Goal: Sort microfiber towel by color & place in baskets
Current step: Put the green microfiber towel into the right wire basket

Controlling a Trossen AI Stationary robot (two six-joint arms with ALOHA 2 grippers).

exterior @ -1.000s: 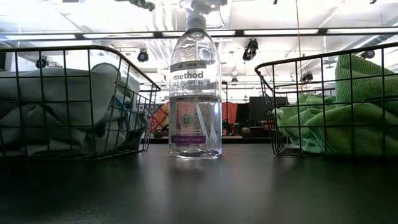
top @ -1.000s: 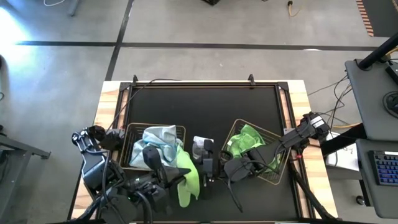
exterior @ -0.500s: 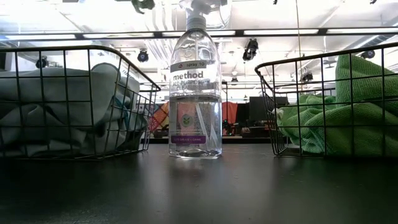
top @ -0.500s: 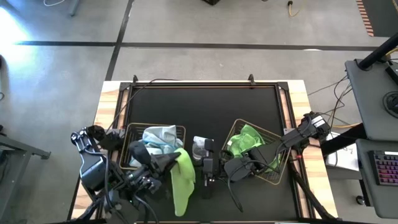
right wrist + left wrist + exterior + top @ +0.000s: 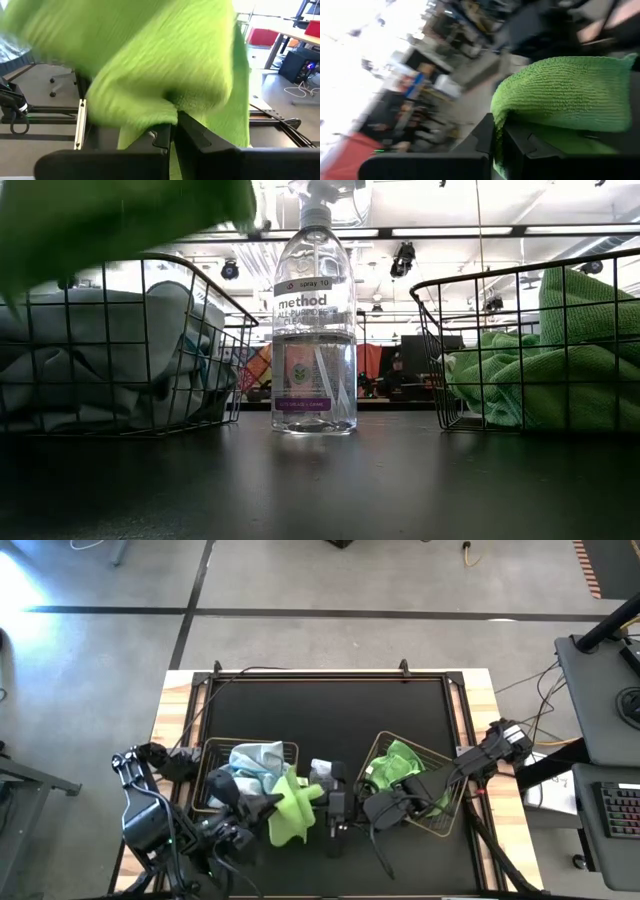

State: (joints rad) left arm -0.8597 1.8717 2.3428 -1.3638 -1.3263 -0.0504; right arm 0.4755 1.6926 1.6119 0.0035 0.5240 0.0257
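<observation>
On the black table (image 5: 330, 710), 2 wire baskets (image 5: 212, 755) (image 5: 441, 823) flank a clear spray bottle (image 5: 314, 320), while the left gripper (image 5: 268, 807) and right gripper (image 5: 366, 810) are each clamped on a lime-green microfiber towel (image 5: 290, 812) (image 5: 165, 65).

The lime green towel (image 5: 565, 92) is nubby knitted cloth, the baskets (image 5: 130, 345) are thin dark metal wire, the spray bottle (image 5: 314, 330) is clear glossy plastic, and the counter (image 5: 330, 715) is matt black, wood-edged.
</observation>
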